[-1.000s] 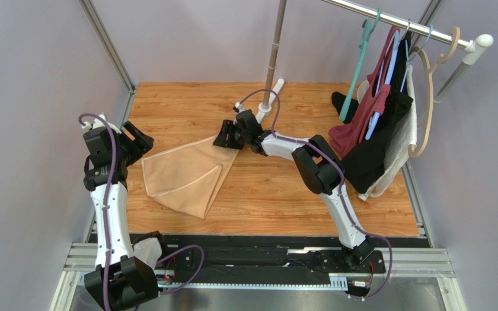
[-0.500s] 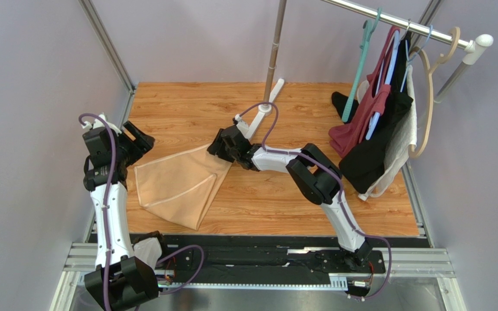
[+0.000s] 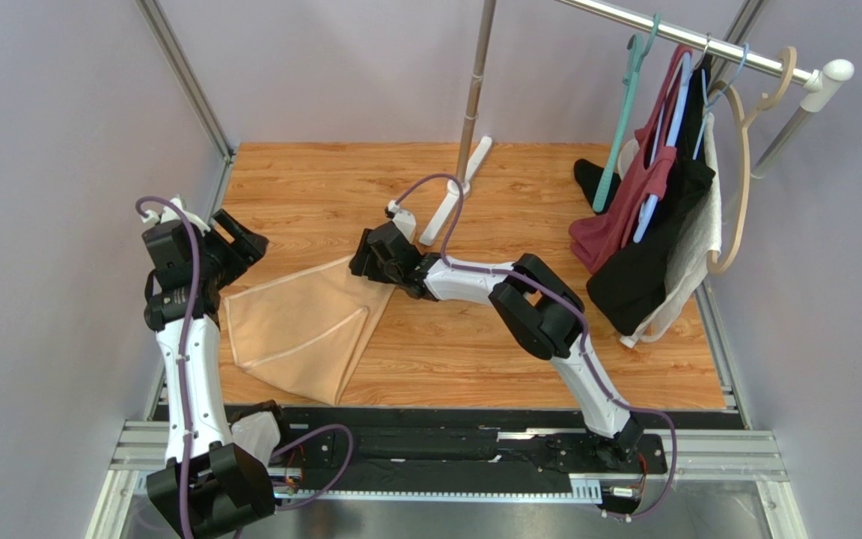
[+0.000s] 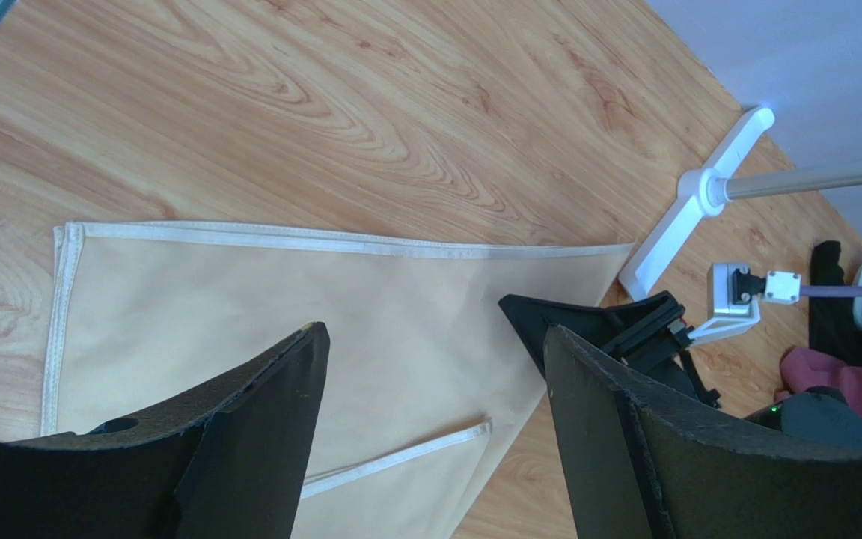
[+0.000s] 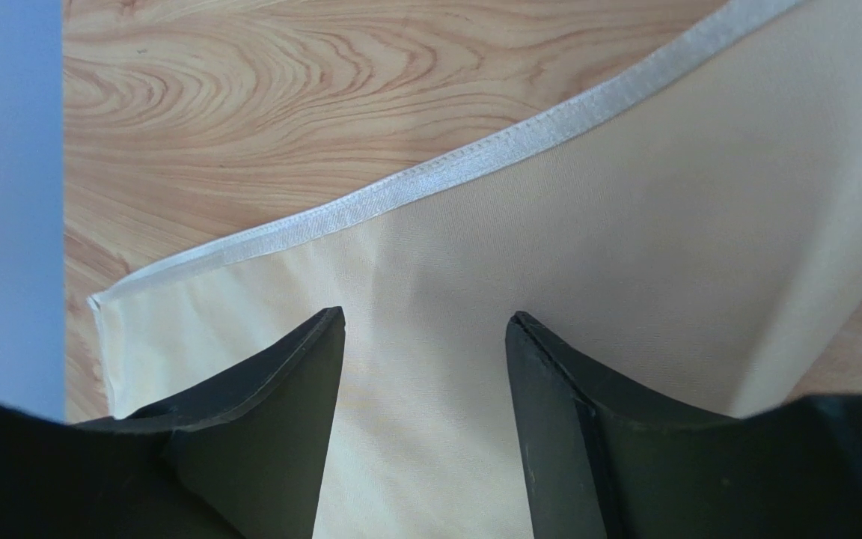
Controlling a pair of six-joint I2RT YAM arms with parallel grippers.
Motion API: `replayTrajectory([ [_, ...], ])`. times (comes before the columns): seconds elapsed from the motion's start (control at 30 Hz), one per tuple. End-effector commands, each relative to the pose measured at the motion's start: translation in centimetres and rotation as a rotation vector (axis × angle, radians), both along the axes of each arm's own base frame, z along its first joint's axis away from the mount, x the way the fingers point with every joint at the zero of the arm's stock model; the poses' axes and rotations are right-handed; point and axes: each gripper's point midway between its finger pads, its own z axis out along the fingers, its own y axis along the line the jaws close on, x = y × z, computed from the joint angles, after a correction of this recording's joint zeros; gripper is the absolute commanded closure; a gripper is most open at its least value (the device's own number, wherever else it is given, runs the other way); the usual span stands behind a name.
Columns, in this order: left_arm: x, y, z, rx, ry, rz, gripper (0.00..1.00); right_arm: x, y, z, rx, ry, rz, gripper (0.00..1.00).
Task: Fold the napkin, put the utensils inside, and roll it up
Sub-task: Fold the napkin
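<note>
Right wrist, right claw apart over napkin hem, top external, left claw apart

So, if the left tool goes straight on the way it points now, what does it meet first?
Most likely the napkin. The left wrist view shows it lying straight ahead of the open left tool, though the depth is unclear.
</note>
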Motion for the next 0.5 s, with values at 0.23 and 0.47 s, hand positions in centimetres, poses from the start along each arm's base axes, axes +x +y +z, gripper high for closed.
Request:
replayTrajectory([
  [0.23, 0.5, -0.3, -1.5, -0.012, 0.036, 0.004, 0.22, 6.8, -4.9, 4.2, -0.106, -0.168, 0.112, 0.41],
  [0.47, 1.2, -3.5, -4.5, 0.046, 0.149, -0.065, 0.22, 8.1, -6.9, 1.9, -0.131, -0.118, 0.144, 0.41],
])
